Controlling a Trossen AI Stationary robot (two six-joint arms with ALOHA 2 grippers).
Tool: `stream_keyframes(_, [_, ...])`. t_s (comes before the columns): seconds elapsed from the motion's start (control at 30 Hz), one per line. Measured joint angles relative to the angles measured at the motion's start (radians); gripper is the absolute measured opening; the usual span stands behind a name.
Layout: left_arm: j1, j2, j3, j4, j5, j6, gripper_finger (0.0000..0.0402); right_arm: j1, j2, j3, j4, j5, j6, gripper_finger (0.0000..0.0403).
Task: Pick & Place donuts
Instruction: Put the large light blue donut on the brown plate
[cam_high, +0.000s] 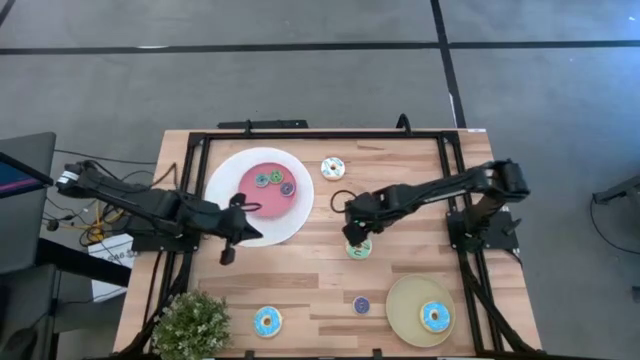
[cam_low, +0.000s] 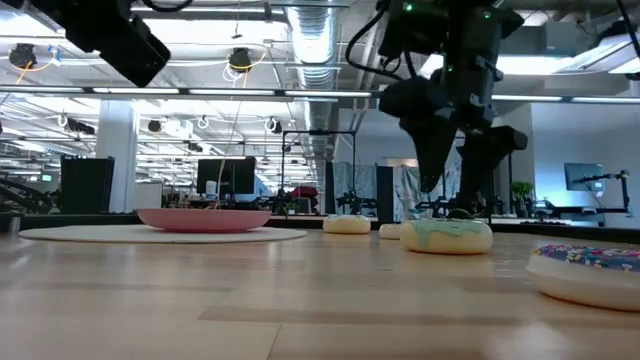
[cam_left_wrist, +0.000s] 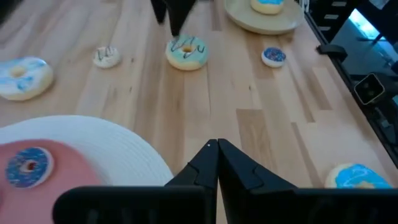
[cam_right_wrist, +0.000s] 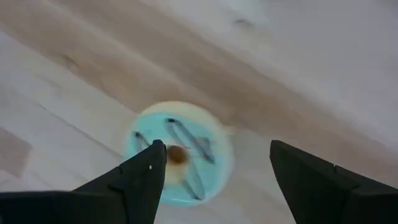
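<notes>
Light-green iced ring donut (cam_high: 359, 248): partly under right gripper (cam_high: 353, 237) in high view, blurred in right wrist view w/ one dark finger (cam_right_wrist: 144, 177) over its edge. Blue sprinkled donut (cam_low: 590, 270) cut off by low view's edge. White plate w/ pink centre (cam_left_wrist: 106, 140), blue iced donut (cam_left_wrist: 357, 176), tan round plate (cam_left_wrist: 258, 22) all cut by left wrist frame. Three tiny donuts (cam_high: 274, 180) on pink centre too small to tell icing detail

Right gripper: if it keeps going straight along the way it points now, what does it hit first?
Most likely the light green donut: the open right gripper points down at it, one finger over its hole. Height above it is unclear.
</notes>
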Motion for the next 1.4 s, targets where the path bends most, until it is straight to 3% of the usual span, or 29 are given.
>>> stream_keyframes(0.37, [0.000,-0.190,0.000,-0.138,-0.055,0.016,0.0000,0.050,0.088,0.009,0.006,-0.021,0.084,0.0276])
stream_keyframes(0.57, [0.000,-0.213,0.000,-0.152,-0.089,0.015,0.0000,0.049,0.130,0.008,0.034,-0.022,0.088,0.0269])
stream_keyframes(0.77, [0.000,-0.211,0.000,-0.145,-0.089,0.015,0.0000,0.050,0.154,0.007,0.037,-0.022,0.087,0.0235])
stream_keyframes(1.07, [0.000,-0.211,0.000,-0.143,-0.091,0.008,0.0000,0.050,0.145,0.008,0.044,-0.017,0.072,0.0175])
stream_keyframes(1.4, [0.000,-0.211,0.000,-0.143,-0.112,0.005,0.0000,0.094,0.025,0.008,0.029,0.003,0.095,0.0151])
